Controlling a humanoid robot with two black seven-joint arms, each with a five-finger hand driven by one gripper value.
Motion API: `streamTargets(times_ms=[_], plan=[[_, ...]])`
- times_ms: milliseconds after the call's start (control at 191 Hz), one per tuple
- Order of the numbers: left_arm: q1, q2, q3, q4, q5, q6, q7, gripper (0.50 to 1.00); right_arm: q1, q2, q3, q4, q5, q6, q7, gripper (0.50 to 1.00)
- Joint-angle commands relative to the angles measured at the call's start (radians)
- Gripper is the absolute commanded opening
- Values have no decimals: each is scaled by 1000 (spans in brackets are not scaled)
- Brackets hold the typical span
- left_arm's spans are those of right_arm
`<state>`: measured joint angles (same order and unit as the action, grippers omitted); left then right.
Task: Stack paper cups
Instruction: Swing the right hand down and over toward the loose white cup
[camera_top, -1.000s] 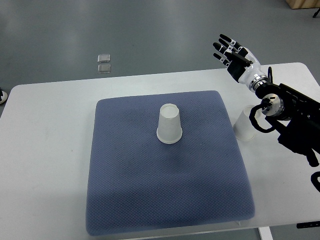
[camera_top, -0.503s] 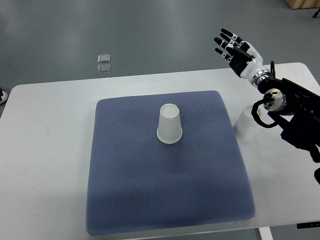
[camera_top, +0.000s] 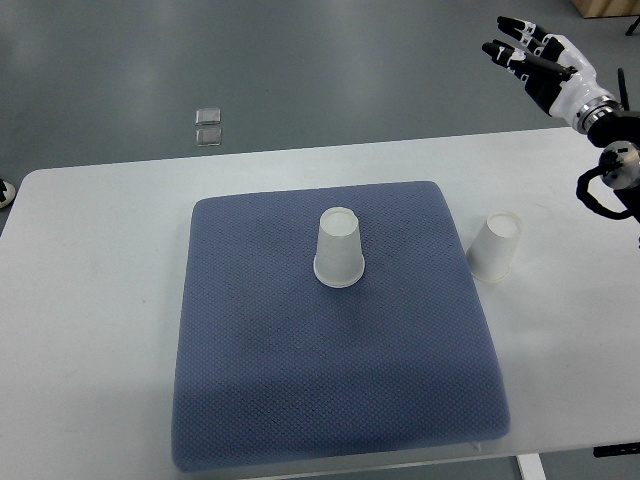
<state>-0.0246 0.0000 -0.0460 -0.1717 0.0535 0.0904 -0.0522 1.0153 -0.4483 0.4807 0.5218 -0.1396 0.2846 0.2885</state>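
On the blue mat (camera_top: 340, 400), one paper cup (camera_top: 338, 247) is standing upside down; a second paper cup (camera_top: 496, 246) is waiting beside it on the tabletop (camera_top: 90, 300). Nothing is being stacked yet: the second cup is to be grasped next. The right robot hand (camera_top: 545, 65) is being held high at the far right, fingers spread, empty.

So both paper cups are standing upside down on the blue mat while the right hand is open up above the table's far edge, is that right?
Not quite: only one paper cup stands on the blue mat. The other cup sits on the bare white table, just right of the mat, as the top view shows. The right hand is indeed open.
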Motion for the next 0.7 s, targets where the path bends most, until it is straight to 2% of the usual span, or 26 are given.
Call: streamTargets(times_ms=[0,89,188,314,476,586,696], plan=[[0,0,0,0,0,0,0,1000,39,-90,-57,17,-93,91,0,909],[0,0,0,0,0,-1,0,1000,63,-185,-105,78,-190,169,0,909],[0,0,0,0,-1,0,0,1000,94,-265,-152,170,-344,202,6,911],[0,0,0,0,0,0,0,1000,100,-377,-168,342,-583,238,14,911],[0,0,0,0,0,0,0,1000,100,-471,-178,552,-863,237,15,909],[0,0,0,0,0,-1,0,1000,100,-497,-215,641,-1006,223,15,909],[0,0,0,1,0,0,0,1000,98,-484,-249,687,-1150,140,15,907]])
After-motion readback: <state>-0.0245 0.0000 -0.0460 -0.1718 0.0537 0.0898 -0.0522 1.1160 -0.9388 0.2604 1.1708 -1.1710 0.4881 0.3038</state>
